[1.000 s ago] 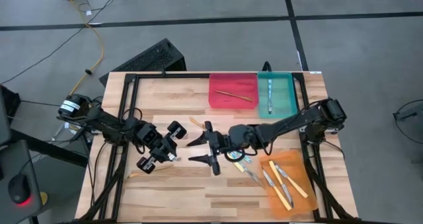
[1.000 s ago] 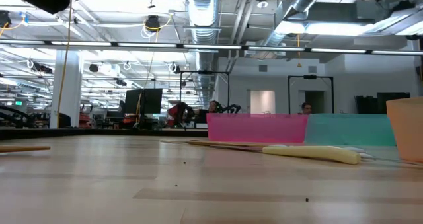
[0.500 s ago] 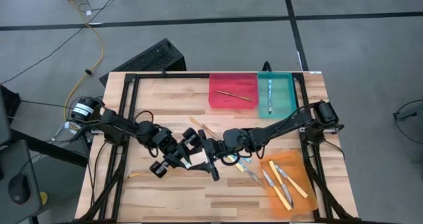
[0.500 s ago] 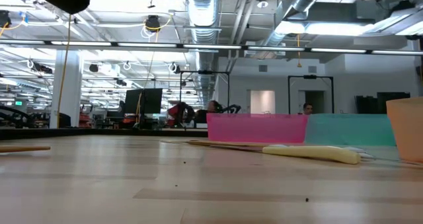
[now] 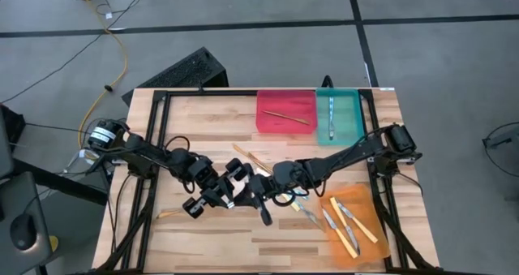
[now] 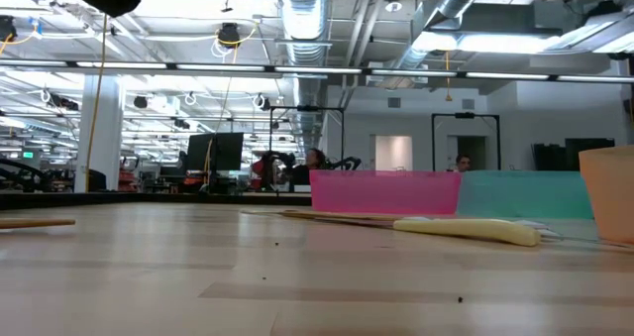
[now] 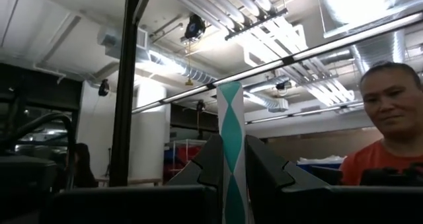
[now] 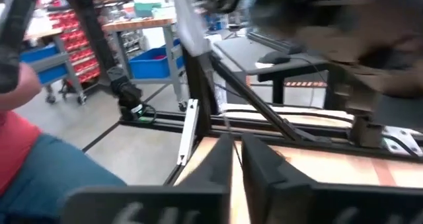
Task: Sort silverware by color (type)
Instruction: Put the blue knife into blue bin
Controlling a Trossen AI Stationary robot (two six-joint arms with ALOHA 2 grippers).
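My left gripper is raised over the middle of the table, shut on a light-blue-and-white patterned piece of silverware that stands up between its fingers. My right gripper meets it tip to tip from the right, its fingers drawn together. A wooden stick lies in the red tray, a light-blue piece in the teal tray, and yellow-handled knives in the orange tray. Loose pieces and sticks lie on the table. My left gripper pinches the patterned handle between its two fingers, which slant upward. The piece is lifted clear of the table and rises past the fingertips. My right gripper comes level from the table's right and is shut beside the left fingertips. Its own fingers hide the place of contact.
Another stick lies near the table's left front edge. In the low view a yellow handle lies in front of the red tray. People stand beyond the table. A black frame runs along the table's sides.
My left gripper has carried the patterned piece toward the table's right, up to my right gripper, and then held still. My right gripper's fingers stood wide apart and have now shut beside the left fingertips.
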